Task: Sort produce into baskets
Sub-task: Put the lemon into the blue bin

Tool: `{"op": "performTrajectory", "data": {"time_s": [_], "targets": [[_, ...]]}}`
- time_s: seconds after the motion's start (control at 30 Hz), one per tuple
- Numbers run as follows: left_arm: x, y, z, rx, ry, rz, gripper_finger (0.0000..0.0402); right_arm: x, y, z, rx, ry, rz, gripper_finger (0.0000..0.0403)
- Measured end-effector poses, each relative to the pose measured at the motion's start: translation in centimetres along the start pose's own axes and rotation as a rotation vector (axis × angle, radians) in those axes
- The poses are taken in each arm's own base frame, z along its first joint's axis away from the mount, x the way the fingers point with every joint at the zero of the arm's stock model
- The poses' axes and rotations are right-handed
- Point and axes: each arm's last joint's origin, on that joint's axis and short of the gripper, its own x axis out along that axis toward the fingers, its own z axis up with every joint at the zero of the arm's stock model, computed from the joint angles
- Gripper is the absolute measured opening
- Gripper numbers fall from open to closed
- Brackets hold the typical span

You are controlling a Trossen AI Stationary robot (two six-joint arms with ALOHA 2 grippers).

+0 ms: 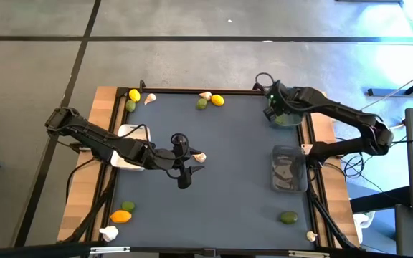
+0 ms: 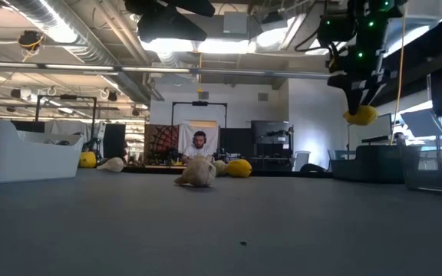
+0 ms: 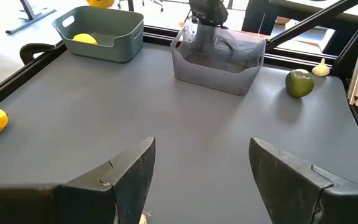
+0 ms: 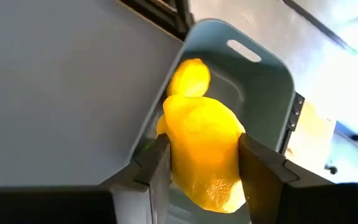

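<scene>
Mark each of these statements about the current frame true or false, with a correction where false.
1. The right end effector holds a lemon above the blue-grey basket. True.
2. That basket is empty. False: another lemon already lies inside it.
3. The left end effector is open with nothing between its fingers. True.
4. The dark grey basket holds a lime. False: the lime sits on the table beside it, outside the basket.
5. A garlic bulb lies on the mat near the table's middle. True.
</scene>
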Motion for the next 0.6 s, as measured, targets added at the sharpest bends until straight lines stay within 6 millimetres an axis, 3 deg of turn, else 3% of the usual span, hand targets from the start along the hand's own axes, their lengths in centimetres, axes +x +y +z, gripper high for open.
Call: {"op": "performTrajectory", "data": {"time_s": [0.33,0.6], "targets": [[0.0,0.0,0.0,0.000,0.000,0.000,0.0255,1.0,-1.8,0.9,0.103,0.012,0.056,0.0149],[0.0,0.1,0.0,0.010,0.000,0.003,0.0255,2.0,-1.2,1.2,0.087,0.048,0.055,0.0149]]}}
